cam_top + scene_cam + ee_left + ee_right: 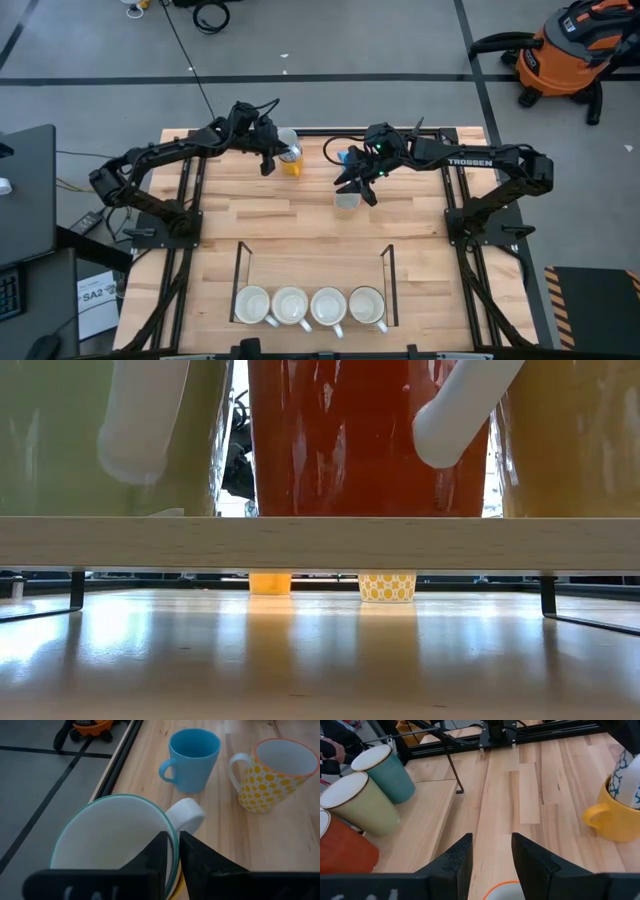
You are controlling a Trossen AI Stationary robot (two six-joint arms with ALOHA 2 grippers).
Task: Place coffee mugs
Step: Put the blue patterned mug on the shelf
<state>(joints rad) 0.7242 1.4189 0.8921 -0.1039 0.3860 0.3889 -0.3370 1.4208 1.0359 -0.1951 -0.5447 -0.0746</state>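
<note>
My left gripper (172,847), at the table's far side, is shut on a white mug with a teal rim (110,840). That mug sits at the mouth of an orange-yellow mug (615,822) (291,165). A blue mug (192,757) and a white mug with yellow dots (272,772) stand on the table nearby. My right gripper (490,855) is open just above the dotted mug (346,201); the mug's orange rim (504,891) shows between the fingers. Several mugs (310,305) stand in a rack at the near edge. My left gripper holds the teal-rimmed mug by its rim (174,837), next to the handle (187,815). One finger (157,855) is inside the mug and one (200,860) outside, coming from above. The mug's lower part is in the orange-yellow mug's mouth (620,795); whether it rests there I cannot tell.
A black wire rack (240,270) frames the near middle, with a teal (387,772), a pale green (362,805) and a red-brown mug (342,850) in it. Bare wood lies between the rack and the far mugs. Black frame rails (190,200) run along both sides.
</note>
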